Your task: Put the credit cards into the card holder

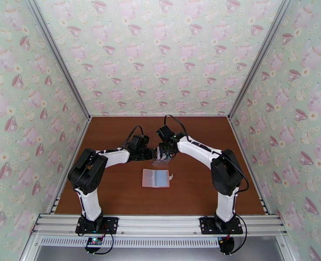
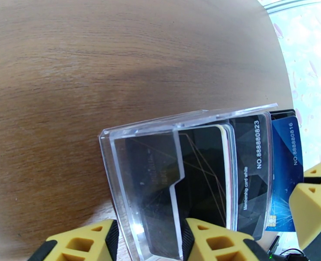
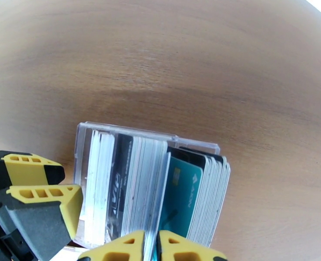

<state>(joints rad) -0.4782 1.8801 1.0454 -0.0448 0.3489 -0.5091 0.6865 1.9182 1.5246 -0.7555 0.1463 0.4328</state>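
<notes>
The card holder [image 1: 156,178] lies open on the brown table, with a pink border and pale blue pockets, just in front of both grippers. Several credit cards [image 3: 134,183] stand on edge in a clear plastic rack [image 2: 160,170]; black ones [image 2: 203,170] and a blue one [image 2: 284,170] show through it. My left gripper [image 2: 149,240] is open at the rack's left end. My right gripper [image 3: 151,245] comes down from above, its fingers pinched on the top edge of the blue-green card [image 3: 182,196]. In the top view the two grippers [image 1: 149,154] [image 1: 165,154] meet over the rack.
The floral walls and aluminium posts [image 1: 243,88] box in the table on three sides. Bare wood [image 1: 117,192] lies left and right of the card holder and behind the rack.
</notes>
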